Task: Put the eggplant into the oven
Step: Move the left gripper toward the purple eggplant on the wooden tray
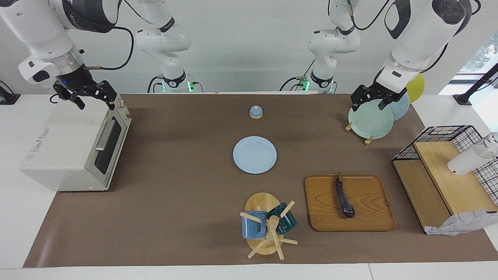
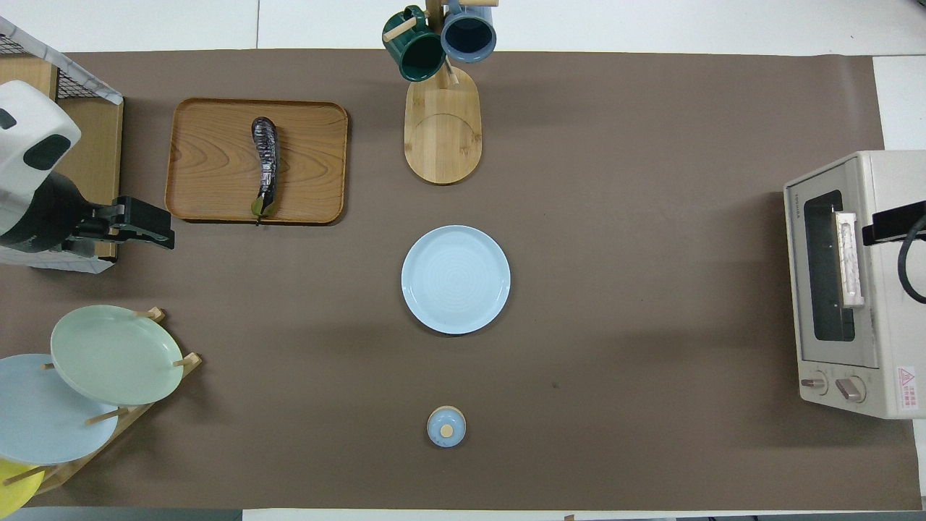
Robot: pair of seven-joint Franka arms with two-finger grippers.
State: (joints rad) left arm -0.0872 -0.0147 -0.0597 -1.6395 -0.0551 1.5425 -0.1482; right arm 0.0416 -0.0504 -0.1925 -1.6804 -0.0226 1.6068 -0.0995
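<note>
Eggplant on tray, oven shut, both grippers empty.

Facing view: the long, glossy dark-purple eggplant (image 1: 344, 196) lies on the wooden tray (image 1: 373, 217), toward the left arm's end; the left gripper (image 1: 374, 98) hangs open between the plate rack (image 1: 367, 140) and the tray.
Overhead view: its long axis runs away from the robots, stem nearest; the right gripper (image 2: 891, 224) hangs open over the closed off-white toaster oven (image 2: 839, 289).

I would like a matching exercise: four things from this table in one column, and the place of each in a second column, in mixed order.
Things:
1. eggplant
2. green mug
3. pale green plate
4. oven

Places:
A. on the mug tree
B. at the right arm's end of the table
C. on the wooden tray
D. upright in the plate rack

Pairs: 1-C, 2-A, 3-D, 4-B
</note>
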